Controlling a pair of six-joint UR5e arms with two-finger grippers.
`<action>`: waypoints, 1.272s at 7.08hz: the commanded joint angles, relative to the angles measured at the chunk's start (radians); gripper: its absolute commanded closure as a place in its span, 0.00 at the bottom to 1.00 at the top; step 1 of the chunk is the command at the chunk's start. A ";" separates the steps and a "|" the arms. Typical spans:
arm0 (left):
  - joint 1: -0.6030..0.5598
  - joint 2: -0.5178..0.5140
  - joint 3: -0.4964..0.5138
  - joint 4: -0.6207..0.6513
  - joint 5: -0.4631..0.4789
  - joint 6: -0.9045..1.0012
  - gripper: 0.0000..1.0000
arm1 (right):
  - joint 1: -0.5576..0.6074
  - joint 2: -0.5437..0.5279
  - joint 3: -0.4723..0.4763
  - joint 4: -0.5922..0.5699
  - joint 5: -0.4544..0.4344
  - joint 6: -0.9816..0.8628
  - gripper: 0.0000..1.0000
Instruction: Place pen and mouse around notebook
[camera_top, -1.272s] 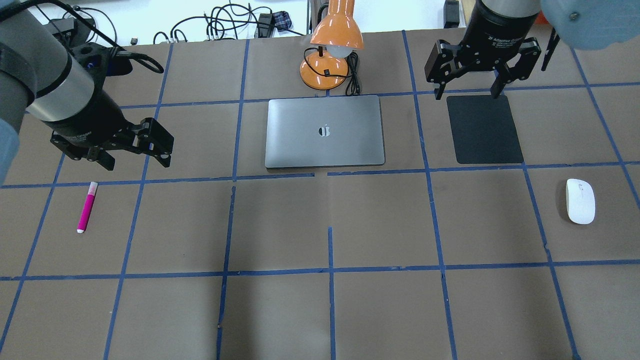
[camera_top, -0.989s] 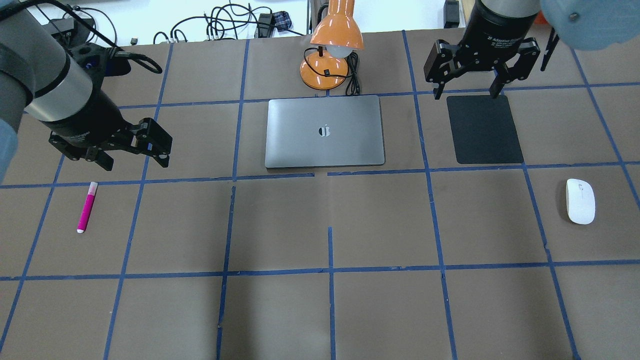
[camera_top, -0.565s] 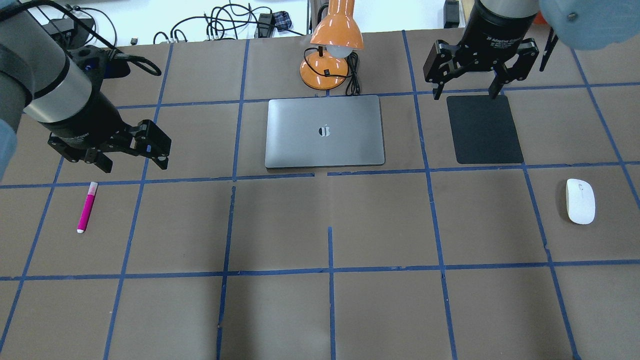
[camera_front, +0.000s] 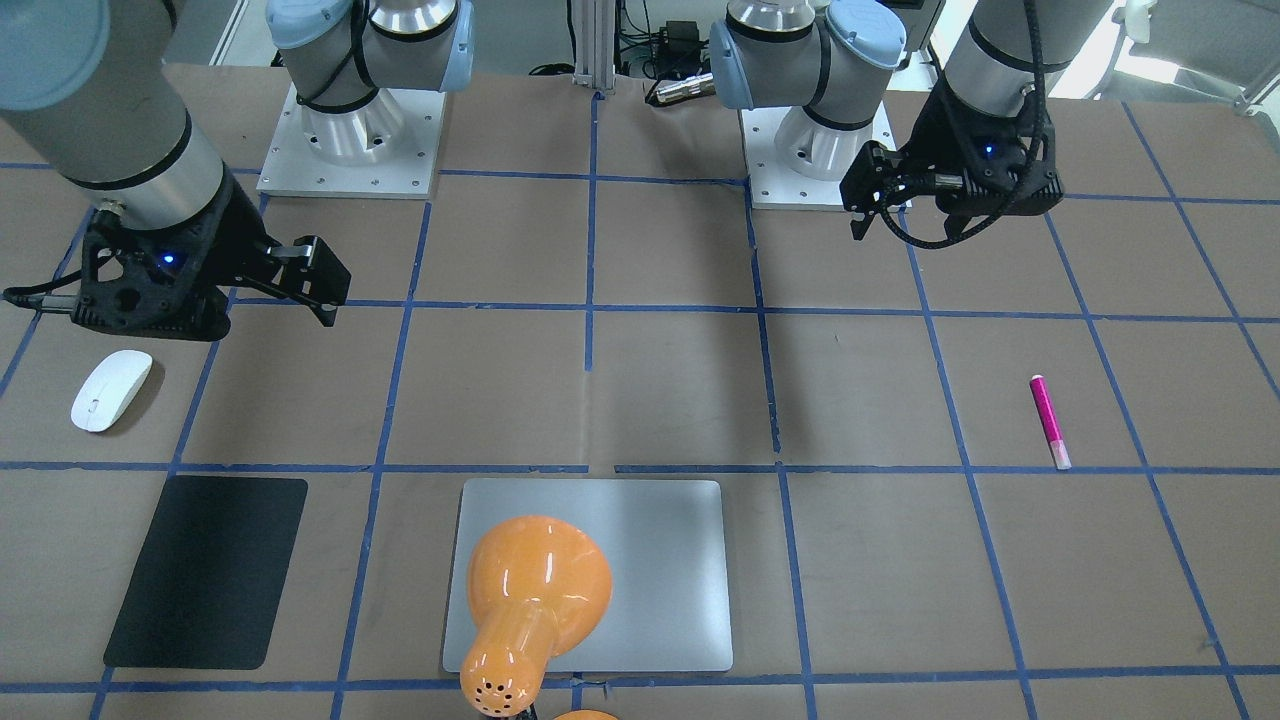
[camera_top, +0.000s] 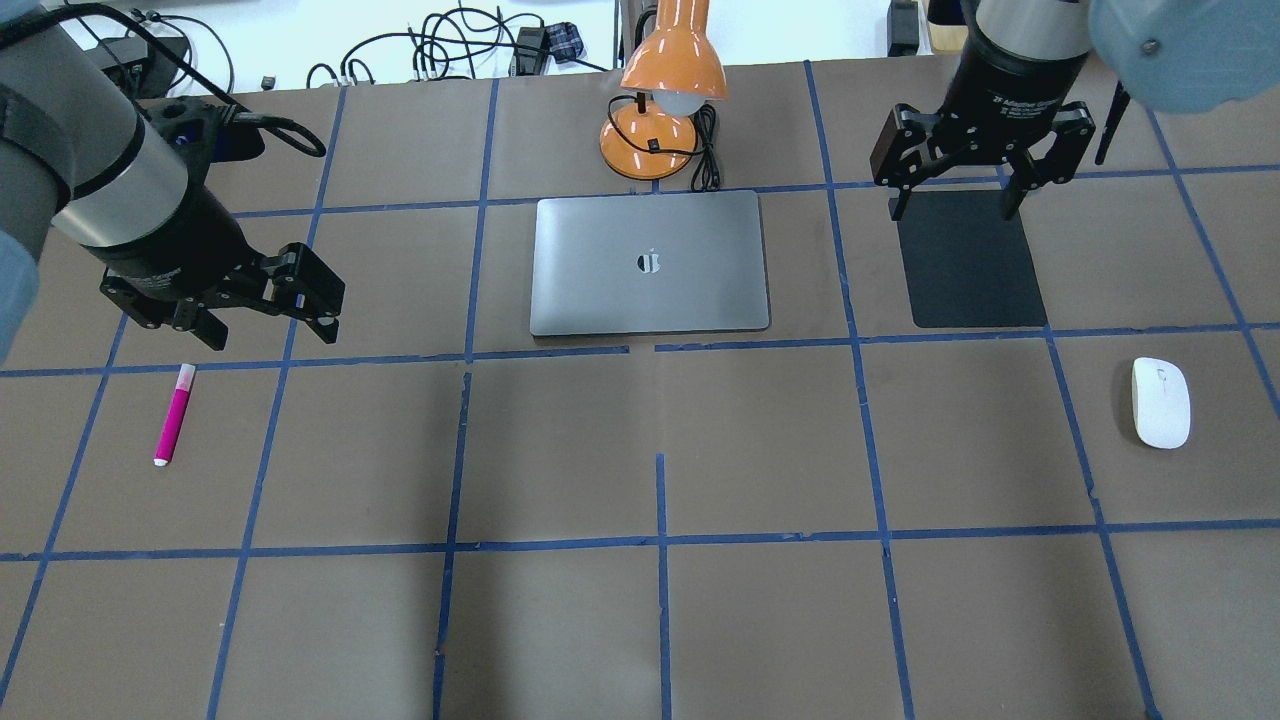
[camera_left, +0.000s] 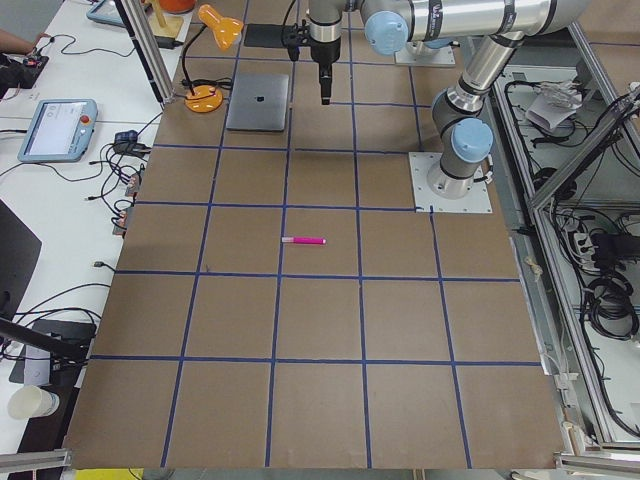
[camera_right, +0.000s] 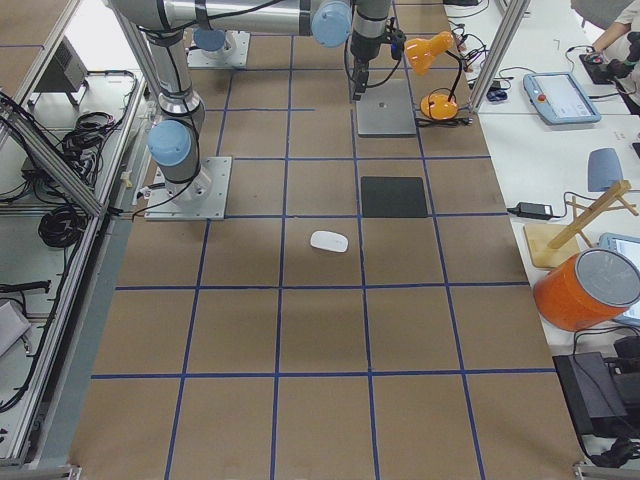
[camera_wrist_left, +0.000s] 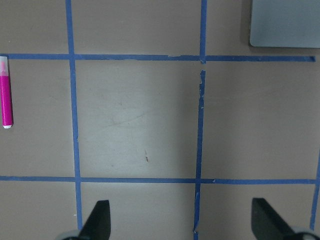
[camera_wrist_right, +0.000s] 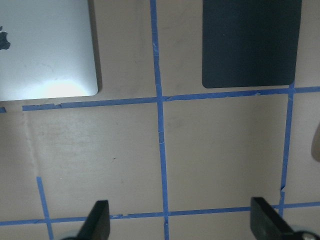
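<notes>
Both jaws apart, empty. Front-facing: magenta pen (camera_front: 1049, 421) flat on tabletop (camera_front: 680, 380), well apart from left jaws; glossy white mouse (camera_front: 110, 390) apart from right jaws. Overhead: silver notebook (camera_top: 648, 262) between them, neither touching it. Left wrist: pen at view's left edge, outside jaws.

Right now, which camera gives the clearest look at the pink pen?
Overhead exterior: the pen lies whole, large and unobstructed. Front-facing shows it whole too; exterior left shows it tiny; the left wrist view catches it at the frame's edge. The other two miss it.
</notes>
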 joint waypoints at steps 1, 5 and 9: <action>0.007 -0.008 -0.001 0.009 0.000 0.003 0.00 | -0.198 -0.005 0.089 -0.005 -0.061 -0.152 0.00; 0.222 -0.107 -0.037 0.146 0.038 0.189 0.00 | -0.470 0.035 0.466 -0.612 -0.064 -0.488 0.00; 0.428 -0.251 -0.082 0.292 0.038 0.431 0.00 | -0.541 0.191 0.490 -0.713 -0.089 -0.496 0.00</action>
